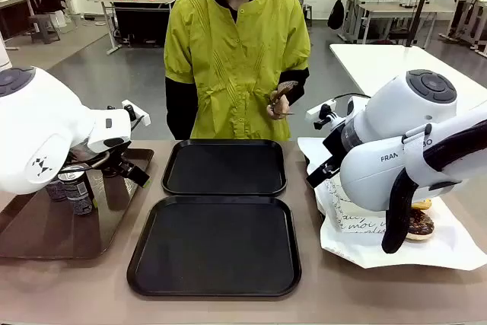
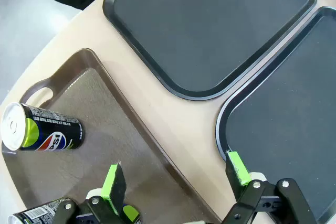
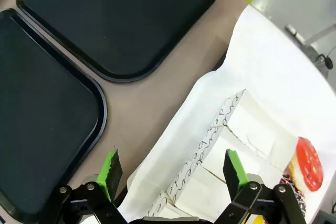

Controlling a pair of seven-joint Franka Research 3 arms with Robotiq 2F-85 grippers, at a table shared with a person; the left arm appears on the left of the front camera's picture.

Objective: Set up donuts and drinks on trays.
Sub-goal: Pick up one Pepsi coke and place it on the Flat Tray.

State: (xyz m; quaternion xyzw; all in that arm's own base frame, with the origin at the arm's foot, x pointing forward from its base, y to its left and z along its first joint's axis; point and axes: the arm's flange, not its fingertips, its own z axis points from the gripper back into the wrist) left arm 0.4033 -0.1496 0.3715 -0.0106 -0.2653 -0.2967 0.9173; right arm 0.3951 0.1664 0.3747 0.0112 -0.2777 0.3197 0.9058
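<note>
wide-spread right gripper [image 3: 171, 157] over white paper holders [image 3: 247, 129], red-iced donut [image 3: 305, 163] beside them

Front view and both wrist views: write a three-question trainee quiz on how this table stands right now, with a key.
1. True or false: the far black tray and the near black tray both hold nothing yet.
2. The soda cans sit on: A) the brown tray; B) the white paper; C) the near black tray.
3. Fill in: the left gripper and the right gripper both have their jaws ____.
Key: 1 true; 2 A; 3 open.
</note>
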